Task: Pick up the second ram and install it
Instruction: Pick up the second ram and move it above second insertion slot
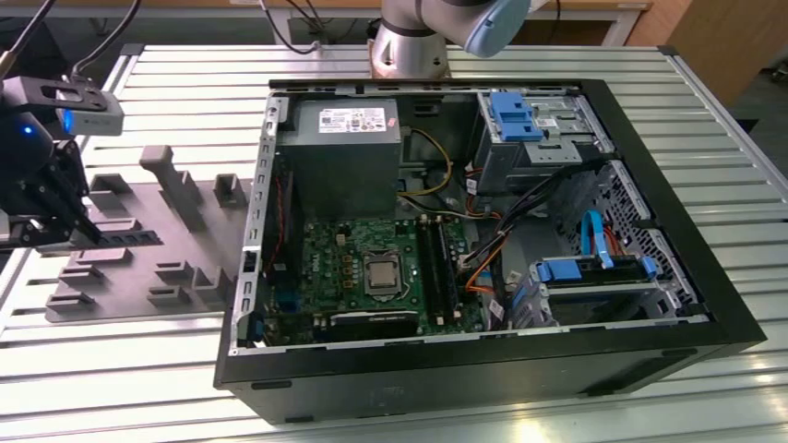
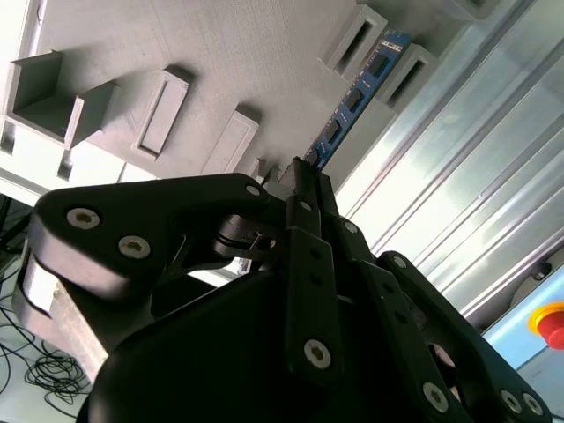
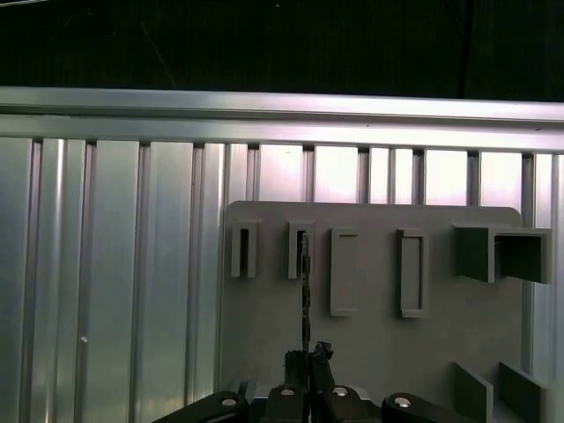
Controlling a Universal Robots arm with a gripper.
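Observation:
The second ram [image 2: 357, 92] is a thin blue-green stick that runs from my fingertips toward a slotted block on the grey holder tray [image 2: 264, 53]. In the first wrist view the ram [image 3: 305, 291] shows edge-on as a thin dark line, its far end at the second slot block. My gripper [image 2: 300, 174] is shut on the stick's near end. In the exterior view the gripper [image 1: 74, 226] hangs over the tray [image 1: 185, 249] at the exterior view's left, well apart from the open computer case [image 1: 493, 369]. The green motherboard [image 1: 357, 268] and its black memory slots [image 1: 434, 268] lie inside the case.
A ribbed metal table [image 1: 111, 369] carries the tray and the case. Inside the case are a grey power supply [image 1: 339, 148], blue drive cages [image 1: 518, 115], and orange and blue cables [image 1: 591, 235]. A red button [image 2: 548, 322] shows beyond the table edge.

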